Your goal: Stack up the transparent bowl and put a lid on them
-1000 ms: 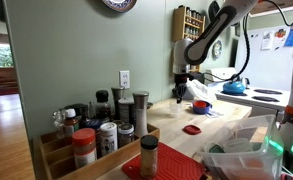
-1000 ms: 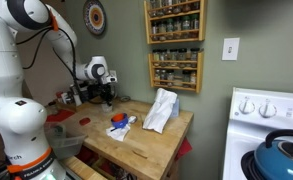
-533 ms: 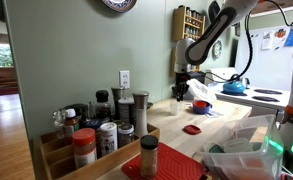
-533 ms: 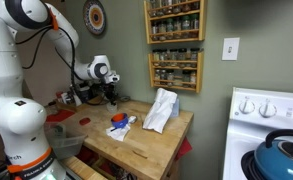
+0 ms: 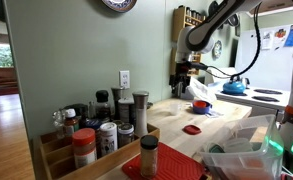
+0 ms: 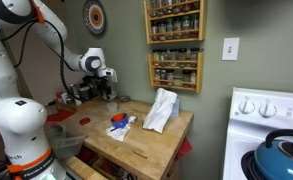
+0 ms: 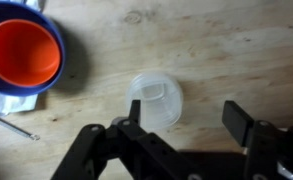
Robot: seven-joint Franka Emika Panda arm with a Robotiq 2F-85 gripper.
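Note:
In the wrist view a small transparent bowl (image 7: 156, 100) stands upright on the wooden table (image 7: 226, 50), free of the fingers. My gripper (image 7: 186, 120) hovers above it, open, with its left finger (image 7: 136, 112) over the bowl's edge and the right one well clear. Both exterior views show the gripper (image 5: 183, 76) (image 6: 108, 90) raised above the table's far side. The small red lid (image 5: 192, 129) (image 6: 84, 120) lies flat on the wood, apart from the gripper. I can make out the transparent bowl in the exterior views.
A blue bowl with an orange inside (image 7: 24, 52) sits on a cloth near the transparent bowl. A white bag (image 6: 162, 108) stands at the table's back edge, by the wall. Spice jars (image 5: 96, 125), a red mat with a spice bottle (image 5: 149, 155) and a clear bin (image 5: 241, 148) crowd the near end. A blue kettle (image 6: 283, 155) sits on the stove.
The gripper has opened, let go of the transparent bowl, and risen a little above the table. The lid and the blue bowl have not moved.

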